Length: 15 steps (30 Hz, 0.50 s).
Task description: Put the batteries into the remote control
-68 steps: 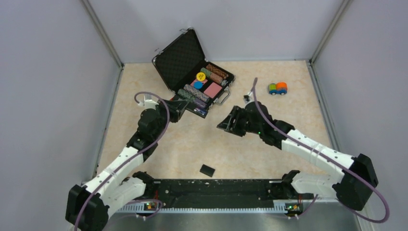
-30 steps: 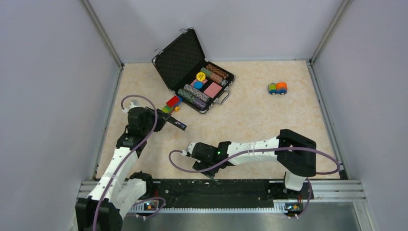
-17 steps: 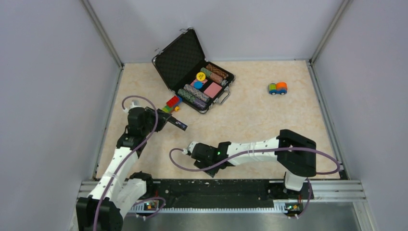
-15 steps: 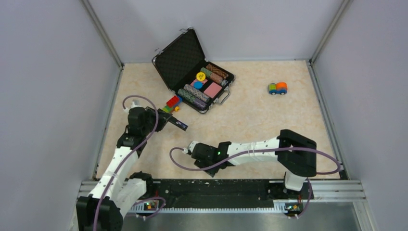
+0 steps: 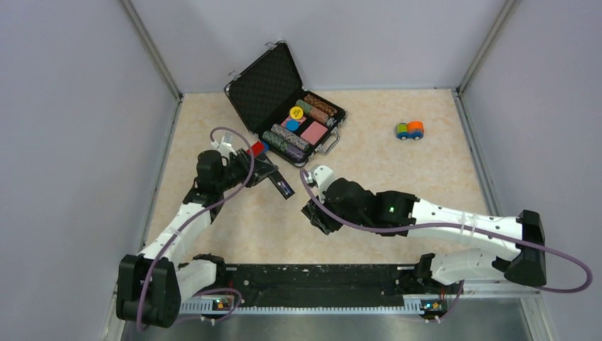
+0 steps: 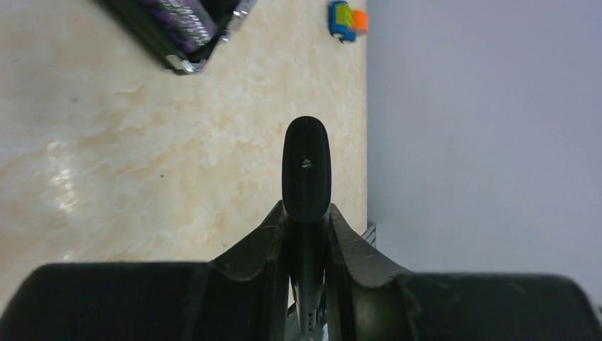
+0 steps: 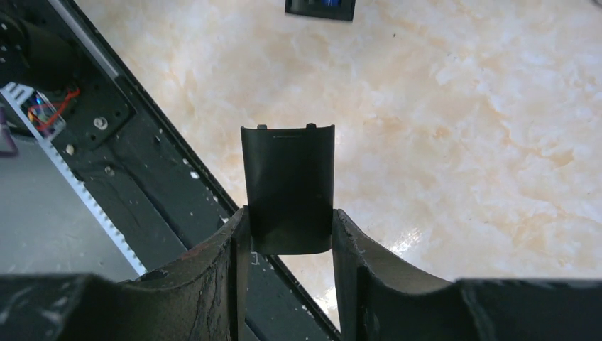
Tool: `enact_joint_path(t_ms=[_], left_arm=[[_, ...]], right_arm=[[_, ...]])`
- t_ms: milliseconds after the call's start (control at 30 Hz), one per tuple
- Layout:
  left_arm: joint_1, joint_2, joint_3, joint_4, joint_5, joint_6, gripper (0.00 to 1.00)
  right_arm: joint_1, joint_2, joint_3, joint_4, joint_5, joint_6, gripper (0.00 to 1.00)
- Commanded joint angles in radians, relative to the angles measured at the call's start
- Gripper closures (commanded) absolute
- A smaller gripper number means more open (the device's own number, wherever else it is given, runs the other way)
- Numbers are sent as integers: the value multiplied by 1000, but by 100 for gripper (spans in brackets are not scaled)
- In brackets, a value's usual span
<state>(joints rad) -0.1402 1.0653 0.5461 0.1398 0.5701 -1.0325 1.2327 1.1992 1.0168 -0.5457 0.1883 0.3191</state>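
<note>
My left gripper [image 5: 263,172] is shut on the remote control [image 5: 278,185], a slim black bar held tilted above the table left of centre. In the left wrist view the remote control [image 6: 306,167] stands edge-on between the fingers of my left gripper [image 6: 306,213]. A bluish patch [image 5: 286,190] shows at the remote's lower end; whether it is one of the batteries I cannot tell. No loose batteries are in view. My right gripper [image 7: 287,220] is shut on the flat black cover piece [image 7: 287,186], just right of the remote, whose end [image 7: 321,8] shows at the top edge.
An open black case of poker chips [image 5: 284,106] stands at the back. A small toy car [image 5: 409,130] sits at the back right. Coloured bricks [image 5: 255,148] lie behind my left gripper. The black rail [image 5: 319,280] runs along the near edge; grey walls enclose the table.
My right gripper has shut on the cover piece near the front rail and carried it up towards the centre. My left arm has swung the remote to the right, towards it.
</note>
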Motion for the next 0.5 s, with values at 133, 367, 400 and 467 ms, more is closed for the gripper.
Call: enact_joint_path(t_ms=[133,367,400,467], left_arm=[[-171,-13,63,166,127,249,100],[-290,-41,64,189,16,310,100],[-296,-47,61,205,6,304,100],[-310,-57,54,223,-11,298,100]], right_arm=[[-9,25,142,-82,112,45,68],[-9,54,156,-54,198,50,68],[-9,58,157,-50,205,56,68],[-10,59,152,-28,206,66,68]])
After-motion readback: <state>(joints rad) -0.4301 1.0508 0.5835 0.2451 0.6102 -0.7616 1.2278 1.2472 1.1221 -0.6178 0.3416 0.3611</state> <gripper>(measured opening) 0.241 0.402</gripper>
